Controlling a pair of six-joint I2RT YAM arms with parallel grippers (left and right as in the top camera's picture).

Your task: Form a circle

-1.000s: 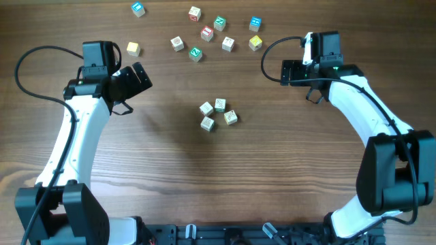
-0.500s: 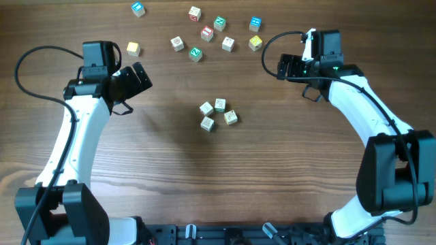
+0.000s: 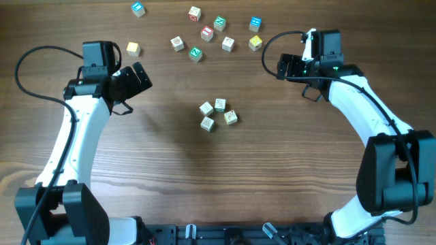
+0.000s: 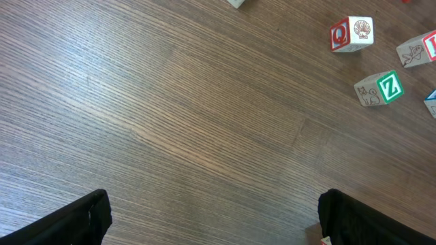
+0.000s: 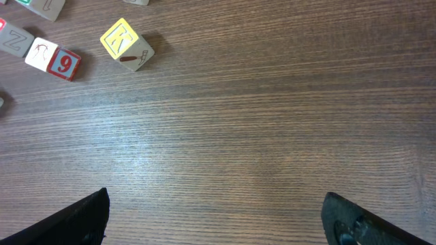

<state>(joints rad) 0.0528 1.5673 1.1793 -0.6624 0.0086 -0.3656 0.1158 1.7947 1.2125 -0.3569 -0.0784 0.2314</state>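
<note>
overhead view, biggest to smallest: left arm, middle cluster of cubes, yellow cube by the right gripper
1. left arm
2. cluster of cubes
3. yellow cube, about as big as one cube of the cluster

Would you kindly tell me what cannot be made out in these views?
1. Overhead: the central cube cluster is too small for its face marks to be read, and it lies almost entirely outside both wrist views.
2. Left wrist: the cube at right edge has its red letter cut off by the frame.
3. Right wrist: the cube at top edge is mostly cropped.
</note>
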